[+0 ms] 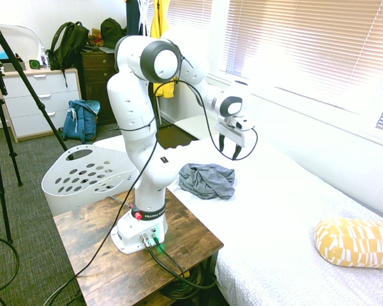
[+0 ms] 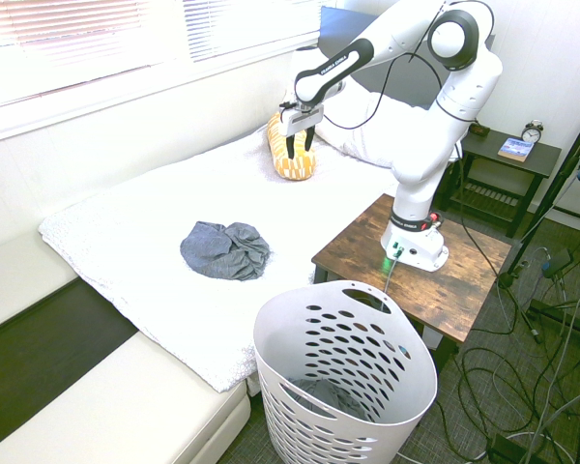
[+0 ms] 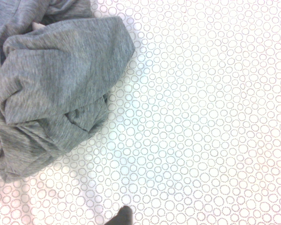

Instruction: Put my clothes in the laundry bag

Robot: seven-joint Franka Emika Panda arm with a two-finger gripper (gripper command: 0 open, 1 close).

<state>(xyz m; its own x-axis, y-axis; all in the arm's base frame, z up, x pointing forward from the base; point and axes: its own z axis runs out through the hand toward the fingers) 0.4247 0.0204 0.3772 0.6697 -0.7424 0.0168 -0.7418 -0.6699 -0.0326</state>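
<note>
Second exterior view, blue-grey garment (image 2: 225, 251) lying crumpled on the white bed (image 2: 126, 217), its long axis running roughly parallel to the picture's bottom edge, no clear front showing, laundry basket (image 2: 343, 372) standing upright beside the bed, jaws (image 2: 301, 153) hanging wide apart, holding nothing.

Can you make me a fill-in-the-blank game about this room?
The grey clothes lie on the ____.
The basket has many ____ in its sides.
The pillow is white and ____.
The gripper is ____, holding nothing.

Missing words: bed; holes; yellow; open
</note>
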